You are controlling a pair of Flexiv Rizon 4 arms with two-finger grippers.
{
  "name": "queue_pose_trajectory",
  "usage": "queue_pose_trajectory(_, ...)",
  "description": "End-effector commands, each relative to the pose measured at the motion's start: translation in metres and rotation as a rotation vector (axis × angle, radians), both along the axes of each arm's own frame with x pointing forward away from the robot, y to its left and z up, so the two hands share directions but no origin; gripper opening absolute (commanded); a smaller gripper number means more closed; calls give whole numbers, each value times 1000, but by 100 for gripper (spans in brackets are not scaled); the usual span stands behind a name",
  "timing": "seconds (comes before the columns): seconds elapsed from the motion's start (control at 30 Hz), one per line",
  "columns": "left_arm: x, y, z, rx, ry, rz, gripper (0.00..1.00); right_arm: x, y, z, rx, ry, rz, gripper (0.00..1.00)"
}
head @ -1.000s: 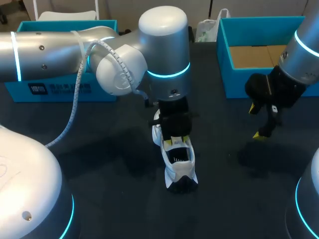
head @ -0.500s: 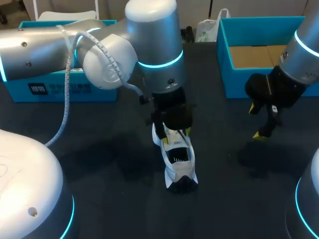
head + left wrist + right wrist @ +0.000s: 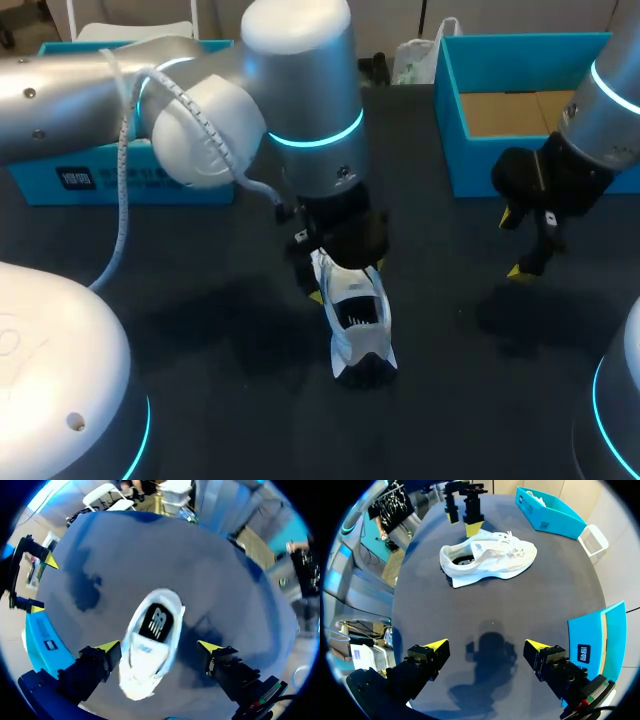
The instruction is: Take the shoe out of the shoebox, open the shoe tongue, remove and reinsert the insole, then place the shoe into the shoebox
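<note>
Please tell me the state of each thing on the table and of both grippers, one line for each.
Shoe: out of the box, upright on its sole on the table.
Insole: inside the shoe.
Shoebox: open, nothing seen inside.
Second blue box: open on top.
Left gripper: open, over the shoe, a finger on either side.
Right gripper: open, empty, above the table.

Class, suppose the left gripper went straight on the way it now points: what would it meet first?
The left gripper would probably meet the white shoe, which lies directly ahead between its open fingers; the depth is unclear.
</note>
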State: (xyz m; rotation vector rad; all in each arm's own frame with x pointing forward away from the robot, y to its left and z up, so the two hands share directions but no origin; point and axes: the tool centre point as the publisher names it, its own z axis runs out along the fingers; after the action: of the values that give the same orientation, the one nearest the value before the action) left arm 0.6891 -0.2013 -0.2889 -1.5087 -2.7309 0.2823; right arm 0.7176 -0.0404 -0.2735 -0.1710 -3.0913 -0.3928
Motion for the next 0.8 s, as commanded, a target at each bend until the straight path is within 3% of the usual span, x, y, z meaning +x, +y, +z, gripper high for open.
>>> queue_pose_trajectory(0.03,-10,8,-1,8,14,96,100,0,0,0,-2,-1,-1,100)
queue_pose_trajectory(0.17,-21,11,3,67,-25,315,100,0,0,0,-2,-1,-1,100)
queue_pose_trajectory(0.63,-21,11,3,67,-25,315,100,0,0,0,-2,-1,-1,100)
queue_pose_trajectory(0.8,-32,15,-2,70,19,485,100,0,0,0,-2,-1,-1,100)
